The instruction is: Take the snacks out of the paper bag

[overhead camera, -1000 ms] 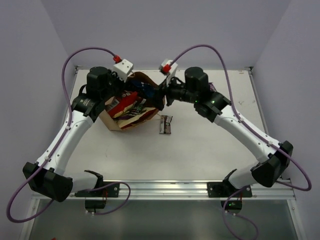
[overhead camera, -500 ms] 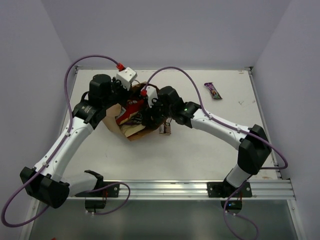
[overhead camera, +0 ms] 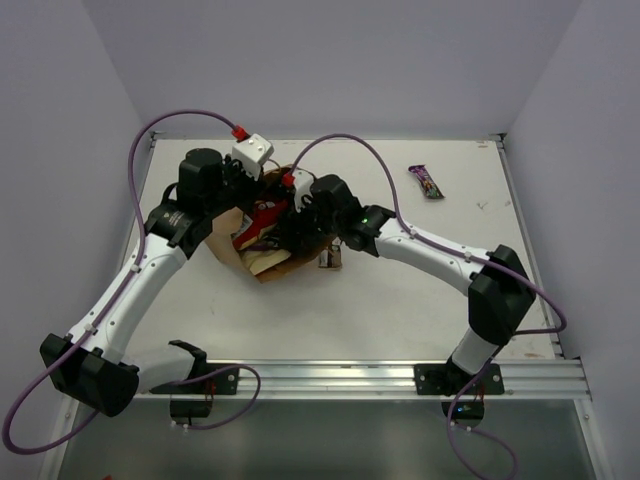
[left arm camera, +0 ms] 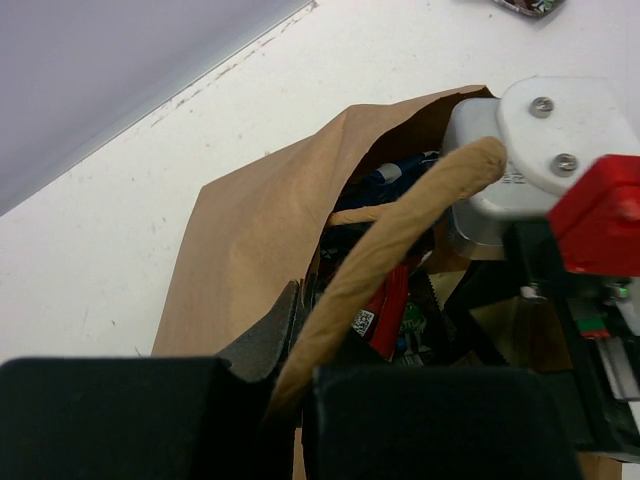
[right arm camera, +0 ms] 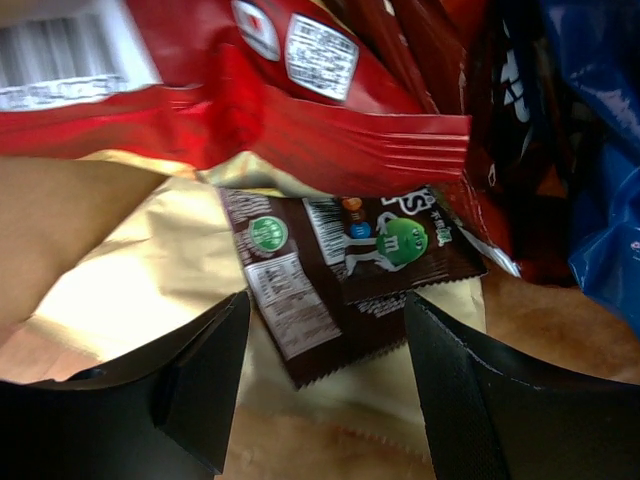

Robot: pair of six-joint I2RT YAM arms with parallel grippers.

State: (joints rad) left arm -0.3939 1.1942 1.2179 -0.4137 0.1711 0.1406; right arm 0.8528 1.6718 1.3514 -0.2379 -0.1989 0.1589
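From above, the brown kraft paper bag (overhead camera: pixel 226 238) stands on the white desk (overhead camera: pixel 400 295), its mouth open upward and full of glossy packets. The left hand (overhead camera: pixel 241 190) sits at the bag's upper rim. The right hand (overhead camera: pixel 293 222) reaches into the mouth, its fingers hidden there. A small dark packet (overhead camera: pixel 331 259) lies just beside the bag, and a slim purple candy bar (overhead camera: pixel 426 182) lies well apart, near the far right corner.

The left wrist view shows matte, creased paper and a twisted paper-cord handle (left arm camera: pixel 400 235) arching up from between the black fingers. The left hand (left arm camera: pixel 290 375) is clamped on that cord. Red and blue wrappers show in the shadowed opening.

In the right wrist view the right hand (right arm camera: pixel 325 375) is spread open, its two dark fingers (right arm camera: pixel 205 385) either side of a flat, dark brown candy packet (right arm camera: pixel 340 250) with a serrated edge. That packet lies on a pale gold crinkly packet (right arm camera: pixel 140 290), under a shiny red bag (right arm camera: pixel 300 125) with a ridged seal. A blue bag (right arm camera: pixel 600 160) is at the right.
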